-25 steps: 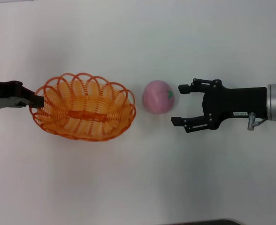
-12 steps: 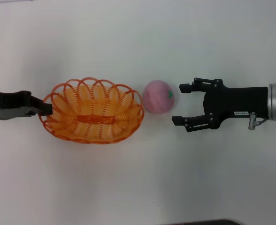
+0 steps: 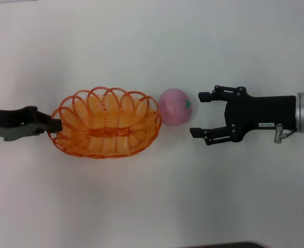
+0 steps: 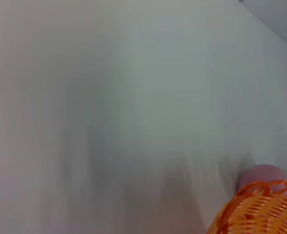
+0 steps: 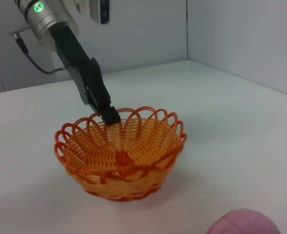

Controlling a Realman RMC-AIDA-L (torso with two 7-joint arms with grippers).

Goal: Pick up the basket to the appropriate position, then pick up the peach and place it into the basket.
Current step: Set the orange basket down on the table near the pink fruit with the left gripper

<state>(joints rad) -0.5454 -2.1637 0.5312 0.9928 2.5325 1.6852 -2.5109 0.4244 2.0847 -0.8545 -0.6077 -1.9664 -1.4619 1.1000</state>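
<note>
While pinching the scalloped rim, left gripper (image 3: pixel 52 124) holds oval orange wire basket (image 3: pixel 106 123), long axis running left-right. Just off its right end, round pink peach (image 3: pixel 176 106). Beyond, right gripper (image 3: pixel 201 114) spread wide.

Black right end effector (image 3: pixel 197 114), silver wrist, white label.
</note>
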